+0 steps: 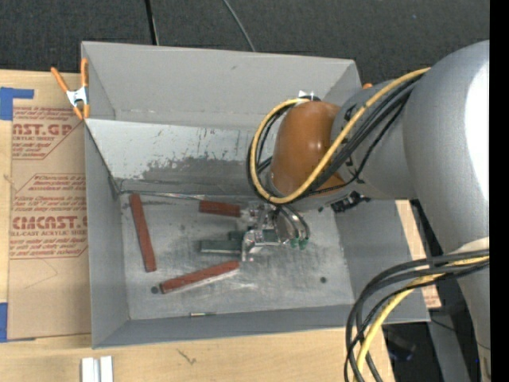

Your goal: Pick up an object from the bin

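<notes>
Camera view: I see the jaws at one end of a flat dark-grey bar [220,247], released or clenched I cannot tell.

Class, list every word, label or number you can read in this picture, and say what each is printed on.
"CAST.GP", red, cut off at the picture's edge: cardboard sheet left of the bin.
"LL-CAST ACRYLIC SHEET": same cardboard, lower.
Smaller red lines there: too blurred to read.
Nothing readable in the bin.
</notes>
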Controlling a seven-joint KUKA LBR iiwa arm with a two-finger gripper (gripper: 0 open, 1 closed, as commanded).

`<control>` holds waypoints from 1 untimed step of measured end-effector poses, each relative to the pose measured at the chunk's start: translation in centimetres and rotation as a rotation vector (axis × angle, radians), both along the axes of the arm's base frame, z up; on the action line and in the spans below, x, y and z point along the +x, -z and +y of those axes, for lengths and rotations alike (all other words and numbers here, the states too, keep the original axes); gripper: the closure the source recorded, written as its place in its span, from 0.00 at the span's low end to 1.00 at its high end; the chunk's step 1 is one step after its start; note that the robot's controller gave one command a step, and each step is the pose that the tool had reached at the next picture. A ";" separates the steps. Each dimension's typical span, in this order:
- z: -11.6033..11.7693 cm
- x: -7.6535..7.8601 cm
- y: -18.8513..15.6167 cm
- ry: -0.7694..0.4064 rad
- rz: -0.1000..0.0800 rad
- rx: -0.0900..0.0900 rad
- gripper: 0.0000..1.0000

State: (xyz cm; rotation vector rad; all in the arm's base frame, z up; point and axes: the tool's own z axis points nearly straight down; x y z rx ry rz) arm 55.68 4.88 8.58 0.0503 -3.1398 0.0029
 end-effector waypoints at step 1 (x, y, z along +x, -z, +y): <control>0.1 0.1 -1.9 -0.001 -0.002 0.001 1.00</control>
